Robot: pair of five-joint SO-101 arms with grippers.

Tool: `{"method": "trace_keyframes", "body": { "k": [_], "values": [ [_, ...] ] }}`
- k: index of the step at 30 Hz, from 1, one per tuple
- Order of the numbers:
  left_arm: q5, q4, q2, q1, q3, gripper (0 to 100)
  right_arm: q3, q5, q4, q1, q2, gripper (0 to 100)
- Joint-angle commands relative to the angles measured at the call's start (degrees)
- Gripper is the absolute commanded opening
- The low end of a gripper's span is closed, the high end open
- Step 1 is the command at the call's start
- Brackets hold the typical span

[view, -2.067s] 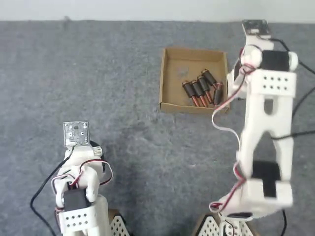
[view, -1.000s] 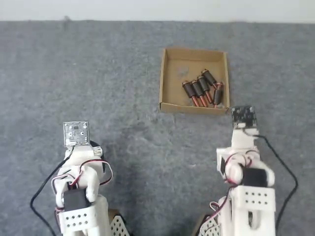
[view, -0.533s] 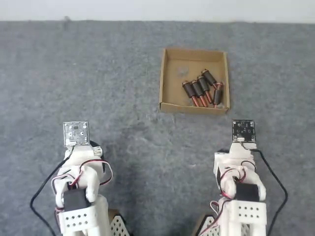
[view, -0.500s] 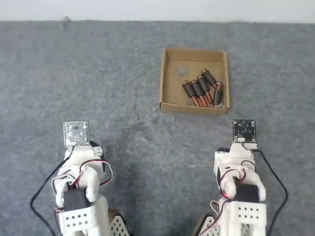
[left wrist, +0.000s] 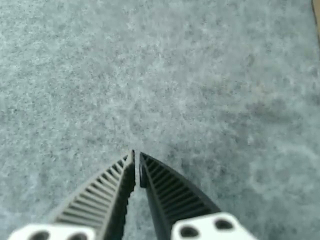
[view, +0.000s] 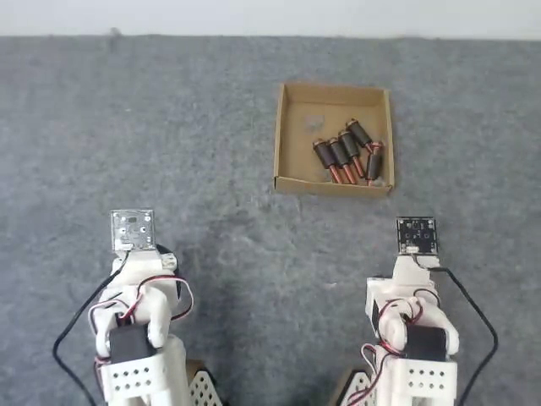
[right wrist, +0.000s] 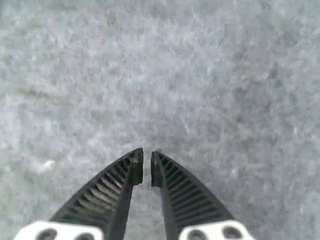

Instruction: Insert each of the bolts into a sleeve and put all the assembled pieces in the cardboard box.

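Observation:
The cardboard box [view: 287,135] sits on the grey carpet at the back, right of centre. Several bolts in dark sleeves [view: 348,153] lie side by side in its near right part. Both arms are folded back at the near edge, well short of the box. My left gripper [left wrist: 136,160] points down at bare carpet with its ribbed fingers closed together and nothing between them. My right gripper [right wrist: 146,162] hangs over bare carpet too, fingers nearly touching and holding nothing. In the high view the left arm [view: 135,313] is at the near left and the right arm [view: 412,317] at the near right.
Grey carpet [view: 169,127] covers the whole table. A pale wall strip [view: 254,17] runs along the far edge. Wires loop around both arm bases at the near edge.
The right arm has pulled back from beside the box to a folded pose at the near right edge. The left arm has barely shifted. The box contents stay as they were.

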Motion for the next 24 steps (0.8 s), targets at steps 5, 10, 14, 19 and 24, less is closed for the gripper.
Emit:
{"method": "trace_keyframes", "body": {
  "k": [5,10,14,19,24],
  "values": [
    [-0.26,5.54,-1.23,0.00,-0.57,1,0.79,-0.53,1.10,0.84,-1.45,0.6],
    [-0.26,5.54,-1.23,-0.09,-0.57,1,0.79,-0.53,1.10,0.84,-1.45,0.6],
    [-0.26,5.54,-1.23,-0.09,-0.57,1,0.79,-0.53,1.10,0.84,-1.45,0.6],
    [-0.26,5.54,-1.23,-0.09,-0.57,1,0.79,-0.53,1.10,0.84,-1.45,0.6],
    [-0.26,5.54,-1.23,-0.09,-0.57,1,0.79,-0.53,1.10,0.84,-1.45,0.6]
  ]
}}
